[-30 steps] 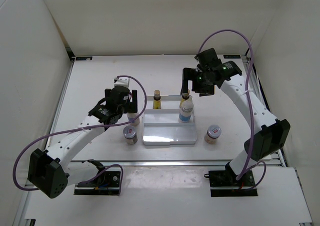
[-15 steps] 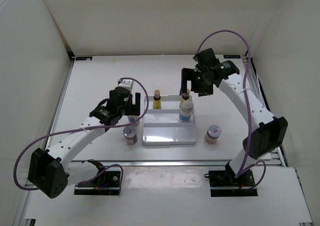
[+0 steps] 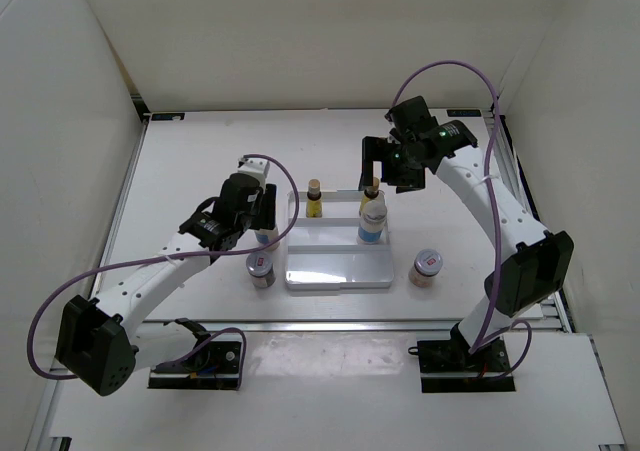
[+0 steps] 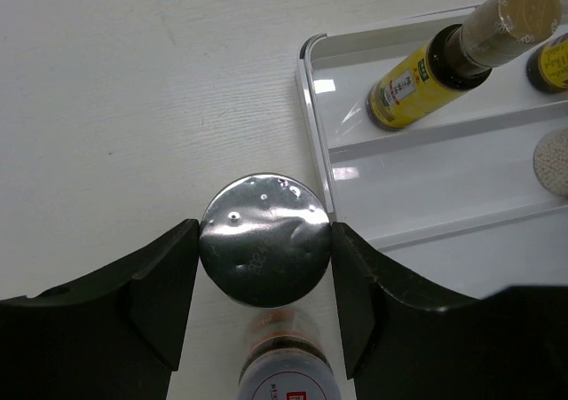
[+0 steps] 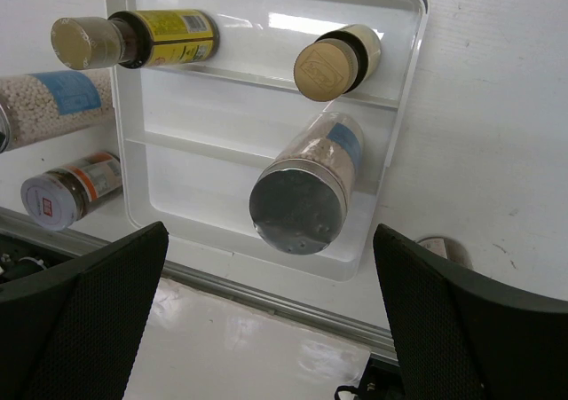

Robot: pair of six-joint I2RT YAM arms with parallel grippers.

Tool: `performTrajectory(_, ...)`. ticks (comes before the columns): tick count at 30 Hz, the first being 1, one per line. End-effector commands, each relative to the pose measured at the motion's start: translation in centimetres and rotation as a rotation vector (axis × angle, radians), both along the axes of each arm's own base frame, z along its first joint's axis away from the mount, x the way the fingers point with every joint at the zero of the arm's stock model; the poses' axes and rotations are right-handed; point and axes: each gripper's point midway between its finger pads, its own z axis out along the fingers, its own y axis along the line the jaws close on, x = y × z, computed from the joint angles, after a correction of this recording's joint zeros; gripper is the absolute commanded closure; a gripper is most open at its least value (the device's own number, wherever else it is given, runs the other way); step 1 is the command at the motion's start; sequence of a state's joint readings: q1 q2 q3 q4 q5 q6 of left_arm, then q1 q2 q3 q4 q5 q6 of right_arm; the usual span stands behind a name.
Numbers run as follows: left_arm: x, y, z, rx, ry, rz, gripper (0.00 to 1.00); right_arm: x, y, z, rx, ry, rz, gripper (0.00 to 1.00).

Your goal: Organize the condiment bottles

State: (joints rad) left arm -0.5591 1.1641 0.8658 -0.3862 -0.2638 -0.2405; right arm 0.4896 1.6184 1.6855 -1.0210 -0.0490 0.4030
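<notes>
Pinching the silver-capped bottle [image 4: 264,239] at its lid sides, left gripper [image 4: 264,246] holds something likely rigid, light and slick; right gripper [image 5: 269,237] gapes empty

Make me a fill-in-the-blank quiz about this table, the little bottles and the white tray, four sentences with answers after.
1. The white tray holds ___ bottles.
2. The left hand grips a bottle with a ___ cap, just outside the tray.
3. The right hand hangs above the tray with its jaws ___.
4. Both yellow bottles have ___ caps.
Answers: three; silver; open; brown.
</notes>
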Motion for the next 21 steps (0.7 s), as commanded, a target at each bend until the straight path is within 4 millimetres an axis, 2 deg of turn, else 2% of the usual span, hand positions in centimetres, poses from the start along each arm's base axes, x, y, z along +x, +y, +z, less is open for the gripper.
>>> performTrajectory(1, 0.1, -0.1, 0.8, 0.003, -0.027, -0.020, 0.63, 0.4, 0.5, 1.1, 0.014, -0.030, 0.019, 0.00)
performTrajectory(5, 0.8, 0.5, 1.9, 0.029, -0.065, 0.008, 0.81, 0.4, 0.5, 1.1, 0.014, -0.030, 0.019, 0.00)
performTrajectory(6, 1.2, 0.8, 2.7, 0.034, -0.087, 0.031, 0.89, 0.4, 0.5, 1.1, 0.014, -0.030, 0.019, 0.00)
performTrajectory(8, 1.7, 1.8, 4.6, 0.054, -0.135, 0.079, 0.89, 0.4, 0.5, 1.1, 0.014, -0.030, 0.019, 0.00)
performTrajectory(12, 2.5, 2.1, 7.2, 0.057, -0.195, 0.109, 0.89, 0.7, 0.6, 1.6, 0.011, -0.035, 0.027, 0.00)
performTrajectory(19, 2.8, -0.2, 11.2, -0.021, -0.257, 0.028, 0.89, 0.9, 0.3, 1.9, -0.001, -0.045, 0.017, 0.00)
performTrajectory(21, 2.7, -1.0, 11.3, -0.024, -0.254, -0.006, 0.89, 0.6, 0.2, 1.8, -0.003, -0.042, 0.017, 0.00)
